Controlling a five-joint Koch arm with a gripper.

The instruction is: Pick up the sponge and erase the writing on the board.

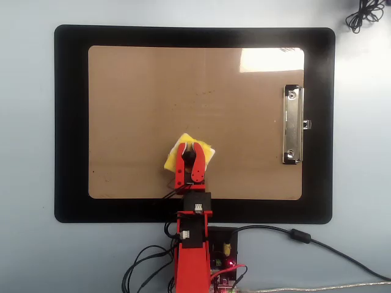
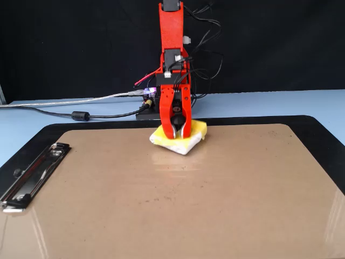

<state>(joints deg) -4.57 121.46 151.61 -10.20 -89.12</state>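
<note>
Red end effector point(image 1: 190, 147) point(image 2: 178, 134) clamped shut on yellow sponge point(image 1: 204, 153) point(image 2: 193, 140), pressed flat beneath it against brown board point(image 1: 140, 97) point(image 2: 161, 205), silver clip point(image 1: 292, 124) well to its right seen from overhead.

Ahead of my pincer point(image 1: 190, 148) the board point(image 1: 140, 91) lies bare — only the metal clip point(image 1: 292, 124) at overhead-right stands up, seemingly low.

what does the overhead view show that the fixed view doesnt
Only the overhead view shows the whole black mat outline and a coiled black cable at the top right. Only the fixed view shows the black backdrop. Both show the red gripper on the square yellow sponge, the brown hardboard clipboard and its silver clip.
</note>
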